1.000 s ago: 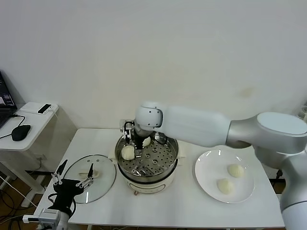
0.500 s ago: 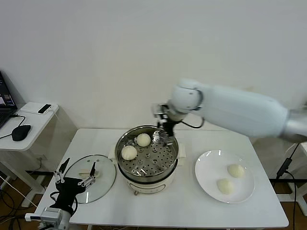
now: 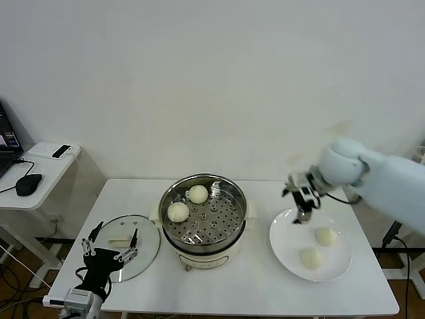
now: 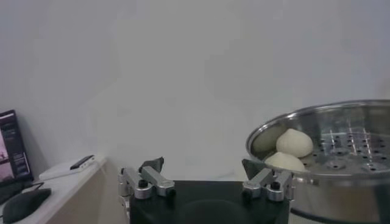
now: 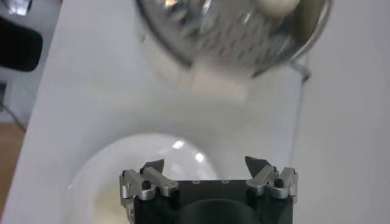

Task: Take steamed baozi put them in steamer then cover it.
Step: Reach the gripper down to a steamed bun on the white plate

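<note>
The right end effector (image 3: 302, 201) has swung from the steamer (image 3: 203, 216), leaving 2 baozi (image 3: 177, 211) inside, to above the plate (image 3: 285, 246).

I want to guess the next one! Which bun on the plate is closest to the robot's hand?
The farther bun on the plate, just below the right gripper. The other bun lies nearer the table's front edge.

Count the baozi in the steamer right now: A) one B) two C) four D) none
B: two baozi sit on the perforated tray of the steamer, and the other two are on the plate.
</note>
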